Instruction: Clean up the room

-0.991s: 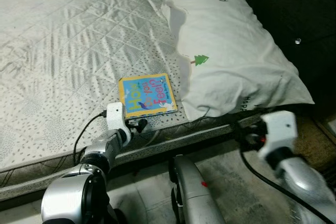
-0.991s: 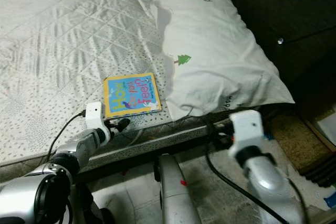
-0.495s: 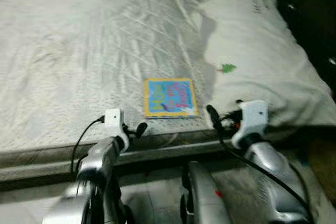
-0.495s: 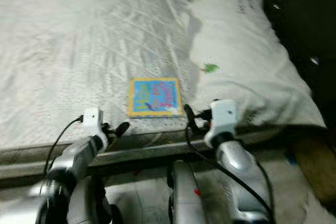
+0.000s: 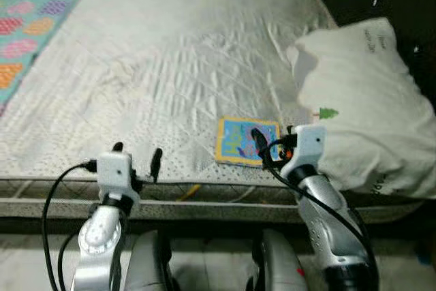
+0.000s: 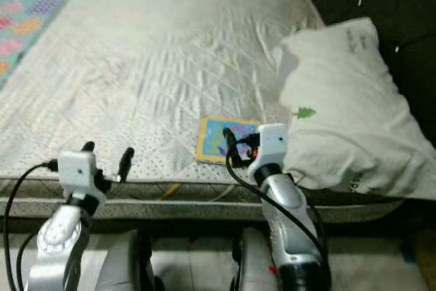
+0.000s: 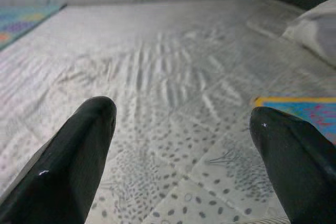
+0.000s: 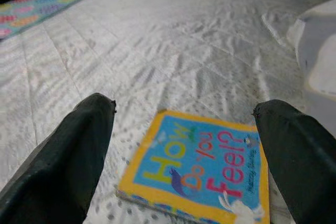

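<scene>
two claws: both raised at the near edge of the bed, each with its fingers spread and nothing between them.
right claw [image 6: 231, 148]: released, hanging just over the near edge of the book, fingers pointing out across the mattress; in the right wrist view the two fingers [image 8: 73, 156] stand to either side of the cover.
left claw [image 5: 137, 157]: released, over bare mattress near the bed's front edge, well to the left of the book.
book [image 8: 202, 174]: a small square picture book, yellow border, blue cover, lying flat on the mattress close to the front edge, just beside the pillow.
handling: likely light and stiff, probably a board book with a smooth cover that could slide; not fragile. it lies flush on soft bedding, so a finger can press down beside it and get under.
where to grip: my judgement is the near edge, one finger under and one on top, pinching across the thickness.
mattress [image 5: 170, 66]: quilted, pale, wrinkled.
pillow [image 5: 368, 107]: white, with a small green tree print, to the right of the book.
rug [image 5: 27, 25]: bright patterned, at far left beyond the bed.
</scene>
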Robot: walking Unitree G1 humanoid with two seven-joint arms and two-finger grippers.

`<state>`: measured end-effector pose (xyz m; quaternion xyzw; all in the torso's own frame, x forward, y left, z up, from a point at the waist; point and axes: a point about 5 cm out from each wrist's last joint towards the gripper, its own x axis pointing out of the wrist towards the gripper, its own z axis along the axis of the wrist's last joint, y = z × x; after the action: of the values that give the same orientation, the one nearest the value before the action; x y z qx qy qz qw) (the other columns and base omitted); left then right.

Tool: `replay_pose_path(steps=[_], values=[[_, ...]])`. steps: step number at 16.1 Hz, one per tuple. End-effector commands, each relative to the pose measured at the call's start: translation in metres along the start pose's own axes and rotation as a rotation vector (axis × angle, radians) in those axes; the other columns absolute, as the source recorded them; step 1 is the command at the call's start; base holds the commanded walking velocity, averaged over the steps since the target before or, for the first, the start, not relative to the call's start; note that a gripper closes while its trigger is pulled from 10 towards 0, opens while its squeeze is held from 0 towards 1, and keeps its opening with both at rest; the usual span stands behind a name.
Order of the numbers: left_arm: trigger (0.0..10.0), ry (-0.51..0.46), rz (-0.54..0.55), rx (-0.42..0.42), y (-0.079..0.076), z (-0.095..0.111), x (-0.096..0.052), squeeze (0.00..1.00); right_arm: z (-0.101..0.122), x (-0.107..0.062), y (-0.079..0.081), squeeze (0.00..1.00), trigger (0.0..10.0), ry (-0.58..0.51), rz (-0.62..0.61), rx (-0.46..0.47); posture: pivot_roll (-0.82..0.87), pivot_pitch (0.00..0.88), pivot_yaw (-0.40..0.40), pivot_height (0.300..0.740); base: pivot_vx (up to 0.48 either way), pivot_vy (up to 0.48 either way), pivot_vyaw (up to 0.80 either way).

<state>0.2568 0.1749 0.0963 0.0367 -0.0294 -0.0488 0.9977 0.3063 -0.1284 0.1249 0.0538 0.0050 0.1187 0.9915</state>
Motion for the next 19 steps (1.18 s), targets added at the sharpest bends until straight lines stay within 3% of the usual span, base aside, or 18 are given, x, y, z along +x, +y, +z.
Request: replay_pose_path(steps=[1,4,6,16,19], values=[[10.0,-0.001,0.006,0.006,-0.002,0.002,-0.003,0.00,-0.001,0.001,-0.004,0.00,10.0,-0.004,-0.021,0.014,-0.07,0.012,-0.003,0.586,0.000,0.000,0.00],[10.0,0.007,0.044,-0.047,-0.007,0.006,-0.002,0.00,0.007,0.010,0.000,0.00,10.0,-0.047,0.004,0.038,-0.08,0.000,-0.005,0.586,0.000,0.000,0.00],[10.0,0.005,0.107,-0.083,-0.002,0.008,0.004,0.00,0.011,0.016,0.002,0.00,10.0,-0.070,0.027,0.024,-0.07,0.000,-0.011,0.586,0.000,0.000,-0.41],[10.0,0.015,0.114,-0.080,-0.004,0.011,0.007,0.00,0.017,0.025,0.000,0.00,10.0,-0.099,0.051,0.009,-0.07,0.002,-0.015,0.586,0.000,0.000,-0.60],[10.0,0.019,0.109,-0.079,-0.005,0.010,0.009,0.00,0.016,0.022,0.000,0.00,10.0,-0.105,0.069,-0.004,-0.07,0.000,-0.013,0.586,0.000,0.000,0.00]])
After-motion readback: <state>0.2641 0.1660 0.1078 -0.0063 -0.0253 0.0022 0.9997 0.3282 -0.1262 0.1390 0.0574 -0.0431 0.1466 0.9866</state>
